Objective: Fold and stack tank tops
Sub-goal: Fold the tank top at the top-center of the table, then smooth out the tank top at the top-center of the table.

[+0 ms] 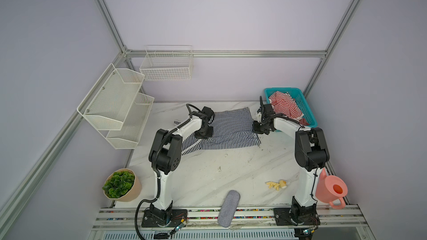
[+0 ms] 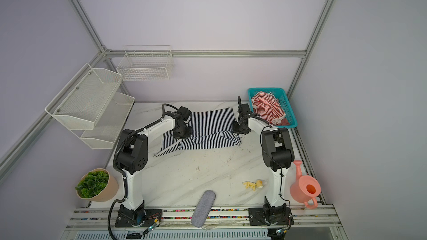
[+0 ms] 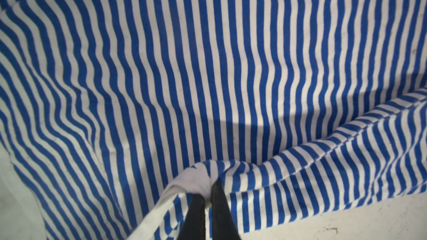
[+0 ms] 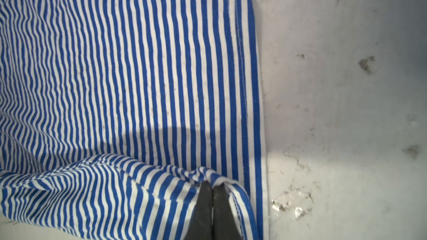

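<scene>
The navy-and-white tank top (image 1: 231, 123) lies spread at the back middle of the marble table in both top views, its near part doubled up in a raised fold. My left gripper (image 3: 208, 190) is shut on the white trim at its left side. My right gripper (image 4: 212, 187) is shut on the bunched hem at its right side. In a top view both grippers, left (image 2: 182, 133) and right (image 2: 239, 130), hang low over the cloth. The red-and-white tank top (image 1: 286, 106) lies crumpled in the teal basket (image 1: 309, 111) at the back right.
A grey felt case (image 1: 228, 207) lies over the table's front edge. A potted plant (image 1: 121, 185) stands front left, a pink watering can (image 1: 330, 189) front right, a small yellow toy (image 1: 277, 184) near it. White mesh shelves (image 1: 115, 105) and a wire basket (image 1: 166, 65) hang on the walls.
</scene>
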{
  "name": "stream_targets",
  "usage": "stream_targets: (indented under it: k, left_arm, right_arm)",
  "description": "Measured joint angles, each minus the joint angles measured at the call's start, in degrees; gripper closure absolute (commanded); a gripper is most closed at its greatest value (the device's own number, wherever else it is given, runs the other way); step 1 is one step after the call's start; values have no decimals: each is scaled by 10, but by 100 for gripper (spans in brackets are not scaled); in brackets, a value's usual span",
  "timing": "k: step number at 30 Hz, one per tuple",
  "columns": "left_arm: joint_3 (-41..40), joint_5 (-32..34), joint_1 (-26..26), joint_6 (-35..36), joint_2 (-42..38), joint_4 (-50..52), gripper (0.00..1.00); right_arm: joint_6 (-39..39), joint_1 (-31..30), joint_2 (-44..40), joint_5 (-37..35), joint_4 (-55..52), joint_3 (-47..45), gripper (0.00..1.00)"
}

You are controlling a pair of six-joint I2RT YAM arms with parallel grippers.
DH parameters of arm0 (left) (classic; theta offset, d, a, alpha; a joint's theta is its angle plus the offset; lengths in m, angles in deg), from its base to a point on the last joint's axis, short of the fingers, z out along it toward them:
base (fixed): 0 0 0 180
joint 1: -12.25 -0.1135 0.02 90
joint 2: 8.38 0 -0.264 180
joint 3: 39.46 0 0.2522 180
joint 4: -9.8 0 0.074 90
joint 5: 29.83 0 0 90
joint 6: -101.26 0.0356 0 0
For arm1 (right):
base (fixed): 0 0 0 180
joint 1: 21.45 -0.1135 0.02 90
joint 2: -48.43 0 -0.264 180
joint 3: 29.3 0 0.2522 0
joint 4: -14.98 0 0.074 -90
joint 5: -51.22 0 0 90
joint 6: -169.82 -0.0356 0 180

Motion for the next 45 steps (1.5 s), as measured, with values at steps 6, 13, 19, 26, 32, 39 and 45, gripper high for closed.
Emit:
stream_targets:
  k: [6, 13, 19, 26, 32, 39, 45]
  left_arm:
    - [34, -5, -10, 7, 39, 12, 92]
    - [84, -6, -15, 16, 76, 31, 59]
    - [165, -3, -27, 20, 89, 47, 38]
    - [188, -2, -33, 12, 53, 47, 36]
    - [71, -9, 4, -10, -61, 9, 39]
    - [-40, -35, 57, -41, -85, -35, 39]
    - [-82, -42, 52, -62, -63, -61, 40]
  right_arm:
    - [8, 10, 41, 12, -10, 52, 98]
    - [10, 16, 75, 23, -16, 84, 69]
    - [13, 17, 70, 27, -17, 85, 52]
    - [21, 17, -27, 29, -4, 17, 51]
    - [27, 17, -71, 41, 20, -62, 56]
    - [26, 17, -42, 48, 24, -94, 65]
    - [27, 17, -42, 57, 35, -94, 92]
